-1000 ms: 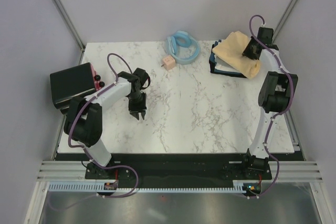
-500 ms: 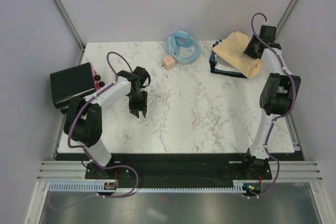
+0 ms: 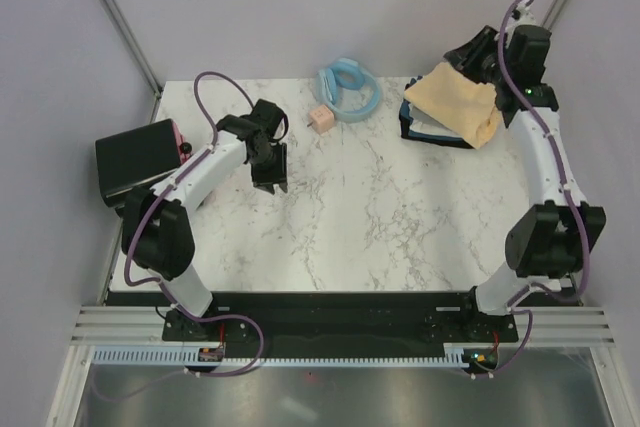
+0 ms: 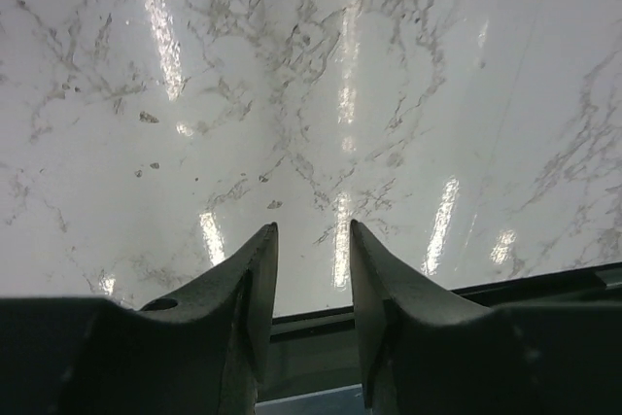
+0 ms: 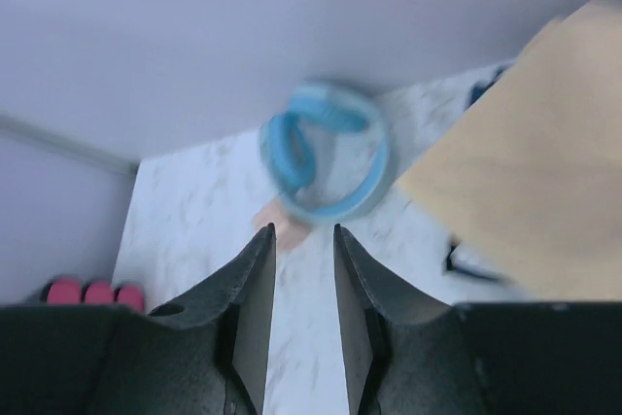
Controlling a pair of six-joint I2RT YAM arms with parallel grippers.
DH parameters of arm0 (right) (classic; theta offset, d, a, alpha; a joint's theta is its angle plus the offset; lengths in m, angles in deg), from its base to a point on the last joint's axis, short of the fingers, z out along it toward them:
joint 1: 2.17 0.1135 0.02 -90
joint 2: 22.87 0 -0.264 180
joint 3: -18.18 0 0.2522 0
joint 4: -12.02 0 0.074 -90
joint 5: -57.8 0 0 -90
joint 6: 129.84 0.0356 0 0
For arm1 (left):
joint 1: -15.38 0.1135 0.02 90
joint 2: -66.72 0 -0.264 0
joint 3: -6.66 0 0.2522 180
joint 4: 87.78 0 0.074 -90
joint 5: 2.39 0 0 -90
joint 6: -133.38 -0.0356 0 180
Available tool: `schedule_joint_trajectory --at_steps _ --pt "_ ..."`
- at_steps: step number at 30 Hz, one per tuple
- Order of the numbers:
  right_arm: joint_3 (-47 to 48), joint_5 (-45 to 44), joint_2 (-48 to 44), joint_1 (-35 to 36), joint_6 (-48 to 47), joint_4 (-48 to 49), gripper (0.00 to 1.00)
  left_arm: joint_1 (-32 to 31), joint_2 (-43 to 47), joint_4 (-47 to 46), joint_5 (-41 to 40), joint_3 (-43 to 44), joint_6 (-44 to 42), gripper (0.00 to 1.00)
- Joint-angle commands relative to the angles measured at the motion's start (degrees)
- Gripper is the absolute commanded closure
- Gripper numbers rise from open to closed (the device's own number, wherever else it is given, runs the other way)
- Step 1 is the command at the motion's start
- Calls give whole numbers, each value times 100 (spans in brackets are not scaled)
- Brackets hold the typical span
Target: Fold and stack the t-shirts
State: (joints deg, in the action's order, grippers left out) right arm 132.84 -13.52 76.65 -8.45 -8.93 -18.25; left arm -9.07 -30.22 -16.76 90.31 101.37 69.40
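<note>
The t-shirts lie in a pile at the back right of the table. A pale yellow-cream shirt (image 3: 455, 102) is on top. White cloth (image 3: 432, 128) and a dark navy shirt (image 3: 404, 127) show under its near-left edge. The yellow shirt also fills the right of the right wrist view (image 5: 544, 191). My right gripper (image 3: 462, 55) is open and empty, raised above the pile's far edge, pointing left (image 5: 303, 230). My left gripper (image 3: 277, 182) is open and empty over bare marble at the table's left middle (image 4: 313, 227).
A light blue ring (image 3: 347, 89) lies at the back centre, with a small pink cube (image 3: 320, 119) beside it. Both show blurred in the right wrist view: the ring (image 5: 326, 162) and the cube (image 5: 282, 221). A black box with a pink-red side (image 3: 140, 159) sits on the table at its left edge.
My right gripper has come off the yellow shirt and risen up and back above the pile. My left gripper has moved toward the back of the table.
</note>
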Motion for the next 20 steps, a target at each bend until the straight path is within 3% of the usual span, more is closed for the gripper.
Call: schedule_joint_trajectory --at_steps 1,3,7,13,20 --pt "-2019 445 -1030 1546 521 369 63 28 -26 -162 134 571 166 57" --pt "-2817 374 -1374 2059 573 281 63 28 -26 -179 178 694 193 57" --pt "-3498 75 -1664 3043 688 201 63 10 35 -223 283 738 228 57" --pt "-3130 -83 -1269 3563 301 -484 63 19 220 -285 319 624 254 57" --pt "-3006 -119 -769 3687 231 -783 64 1 378 -496 390 352 281 57"
